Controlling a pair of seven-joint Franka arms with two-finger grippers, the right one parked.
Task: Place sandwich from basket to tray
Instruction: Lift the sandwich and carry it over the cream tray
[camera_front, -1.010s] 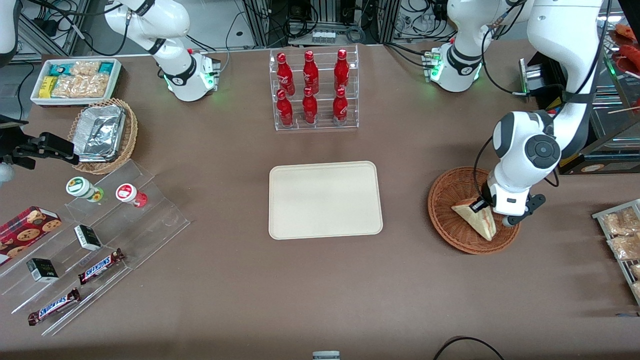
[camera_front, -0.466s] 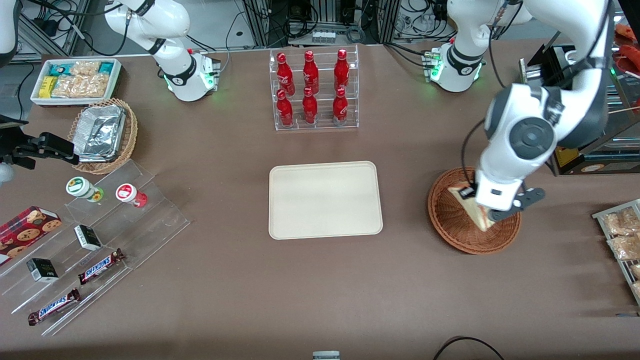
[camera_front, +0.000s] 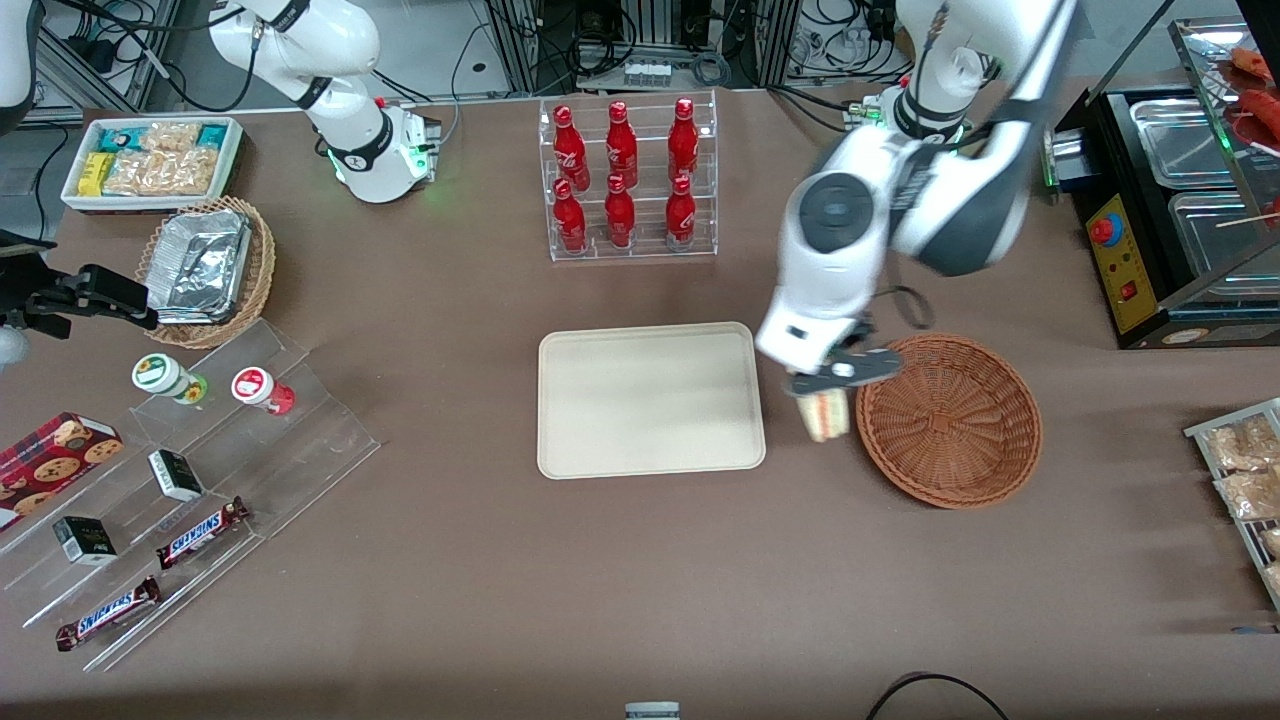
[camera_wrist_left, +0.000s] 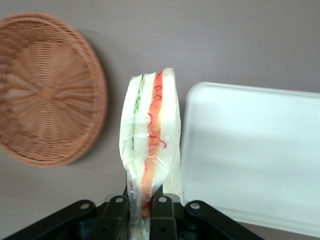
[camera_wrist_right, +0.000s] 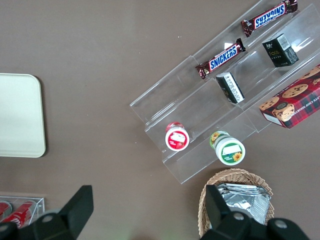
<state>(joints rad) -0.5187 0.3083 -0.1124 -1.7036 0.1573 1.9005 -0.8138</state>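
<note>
The clear-wrapped sandwich (camera_front: 826, 414) (camera_wrist_left: 150, 145) hangs in the air over the bare table, between the reddish-brown wicker basket (camera_front: 950, 420) (camera_wrist_left: 47, 90) and the cream tray (camera_front: 650, 398) (camera_wrist_left: 255, 150). My gripper (camera_front: 828, 378) (camera_wrist_left: 139, 210) is shut on the sandwich, pinching its wrapped end, with pale bread, green and orange layers showing edge-on. The basket holds nothing. The tray is bare.
A clear rack of red bottles (camera_front: 625, 180) stands farther from the front camera than the tray. Toward the parked arm's end lie a tan basket of foil containers (camera_front: 205, 270), a white snack bin (camera_front: 150, 160) and acrylic shelves with candy bars (camera_front: 200, 530). Bagged snacks (camera_front: 1240, 470) sit at the working arm's end.
My gripper has lifted the sandwich out of the basket and carried it sideways toward the tray. The basket now stands empty.
</note>
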